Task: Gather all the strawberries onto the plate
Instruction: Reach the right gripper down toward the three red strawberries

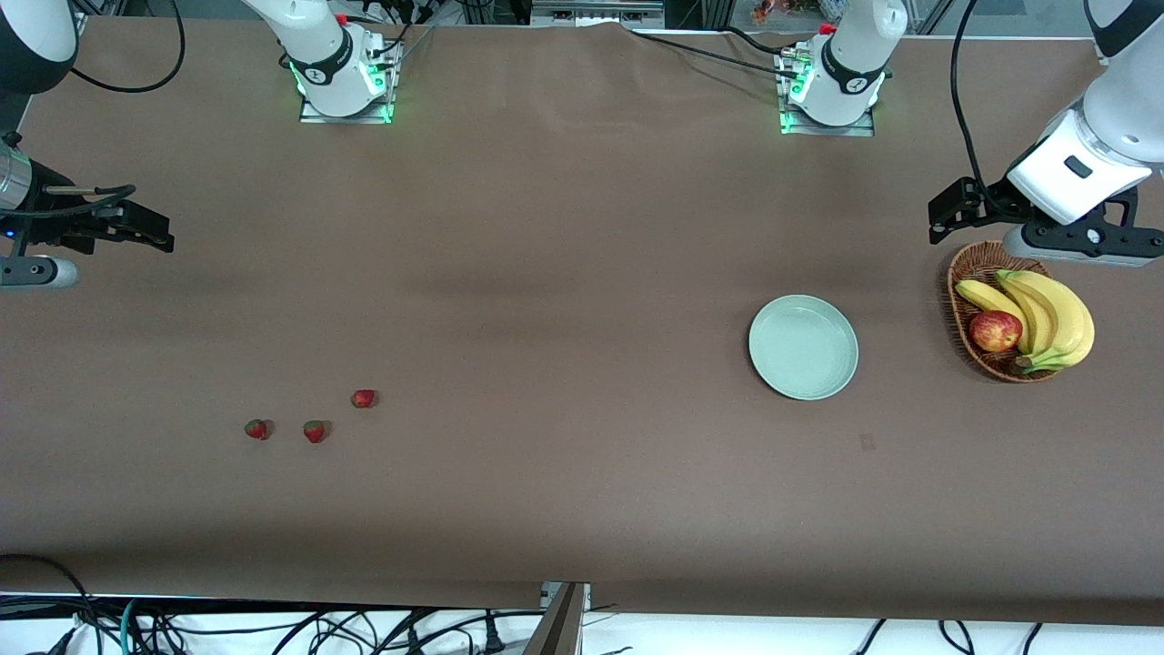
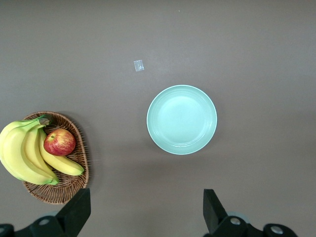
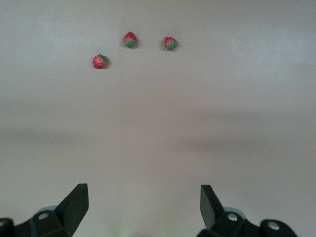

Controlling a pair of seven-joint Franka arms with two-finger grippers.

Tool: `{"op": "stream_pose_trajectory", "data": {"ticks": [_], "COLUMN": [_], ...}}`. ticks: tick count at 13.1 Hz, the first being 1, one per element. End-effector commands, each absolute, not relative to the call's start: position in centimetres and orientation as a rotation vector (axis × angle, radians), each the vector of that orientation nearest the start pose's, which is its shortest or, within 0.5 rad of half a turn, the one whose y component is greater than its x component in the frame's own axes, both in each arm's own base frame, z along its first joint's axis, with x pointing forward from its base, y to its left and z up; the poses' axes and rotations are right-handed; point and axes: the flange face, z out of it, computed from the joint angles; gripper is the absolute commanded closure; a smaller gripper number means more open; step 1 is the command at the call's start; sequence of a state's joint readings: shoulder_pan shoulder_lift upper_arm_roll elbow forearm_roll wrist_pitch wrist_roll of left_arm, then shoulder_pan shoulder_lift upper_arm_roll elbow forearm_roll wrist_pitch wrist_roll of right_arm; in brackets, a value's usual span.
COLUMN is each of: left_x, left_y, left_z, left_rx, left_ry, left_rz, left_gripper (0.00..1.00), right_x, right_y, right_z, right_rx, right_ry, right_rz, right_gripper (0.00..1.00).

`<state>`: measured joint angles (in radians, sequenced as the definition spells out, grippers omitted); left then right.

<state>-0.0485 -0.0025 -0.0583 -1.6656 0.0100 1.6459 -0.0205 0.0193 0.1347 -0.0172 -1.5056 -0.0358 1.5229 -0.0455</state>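
Three strawberries [image 1: 314,431] lie loose on the table [image 1: 546,273] toward the right arm's end, nearest the camera. Right gripper [image 1: 136,226] hangs over bare table, fingers apart, empty. Plate [image 1: 804,347] sits toward the left arm's end, beside the fruit basket [image 1: 978,273]. Left gripper [image 1: 955,214] hangs over the basket's edge, fingers apart, empty.

Wicker basket [image 1: 973,273] with bananas [image 1: 1055,314], apple [image 1: 995,331]
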Motion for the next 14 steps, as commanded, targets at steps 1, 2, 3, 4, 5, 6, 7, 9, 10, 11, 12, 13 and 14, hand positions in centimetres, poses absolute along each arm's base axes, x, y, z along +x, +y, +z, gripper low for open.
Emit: {"op": "stream_pose_trajectory", "data": {"ticks": [1, 2, 3, 4, 5, 6, 7, 9, 10, 11, 12, 13, 14], "left_x": [55.8, 55.8, 55.8, 55.8, 55.8, 55.8, 55.8, 55.8, 55.8, 55.8, 55.8, 55.8, 55.8], "left_y": [-5.7, -5.8, -5.7, -5.7, -5.6, -5.6, -5.6, -5.6, -5.6, -5.6, -5.6, -5.6, -5.6], "left_z": [59.2, 59.2, 59.2, 59.2, 59.2, 59.2, 59.2, 59.2, 59.2, 59.2, 59.2, 59.2, 59.2], "left_rx": [-3.117, -3.117, -3.117, -3.117, -3.118, -3.118, -3.118, -3.118, -3.118, -3.118, -3.118, -3.118, -3.118], "left_ry": [0.150, 0.150, 0.148, 0.148, 0.146, 0.146, 0.146, 0.146, 0.146, 0.146, 0.146, 0.146, 0.146], "left_rz": [0.029, 0.029, 0.029, 0.029, 0.027, 0.027, 0.027, 0.027, 0.029, 0.027, 0.029, 0.029, 0.029], "left_gripper": [0.00, 0.00, 0.00, 0.00, 0.00, 0.00, 0.00, 0.00, 0.00, 0.00, 0.00, 0.00, 0.00], "right_x": [58.6, 58.6, 58.8, 59.0, 59.2, 60.0, 61.1, 63.3, 64.2, 65.2, 65.9, 66.6, 67.2], "right_y": [-0.2, -0.2, 0.0, 0.0, 0.1, 0.4, 0.6, 2.6, 3.4, 3.6, 3.8, 3.8, 3.8], "right_z": [58.0, 57.9, 57.6, 57.4, 57.0, 55.6, 53.8, 49.7, 48.0, 45.7, 43.8, 42.3, 40.7], "right_rx": [-3.164, -3.164, -3.164, -3.163, -3.154, -3.134, -3.128, -3.129, -3.138, -3.136, -3.136, -3.137, -3.139], "right_ry": [-0.075, -0.078, -0.083, -0.078, -0.073, -0.072, -0.076, -0.133, -0.157, -0.159, -0.162, -0.162, -0.163], "right_rz": [0.178, 0.181, 0.181, 0.178, 0.180, 0.195, 0.190, 0.200, 0.176, 0.181, 0.186, 0.169, 0.164], "right_gripper": [0.00, 0.00, 0.00, 0.00, 0.00, 0.00, 0.00, 0.00, 0.00, 0.00, 0.00, 0.00, 0.00]}}
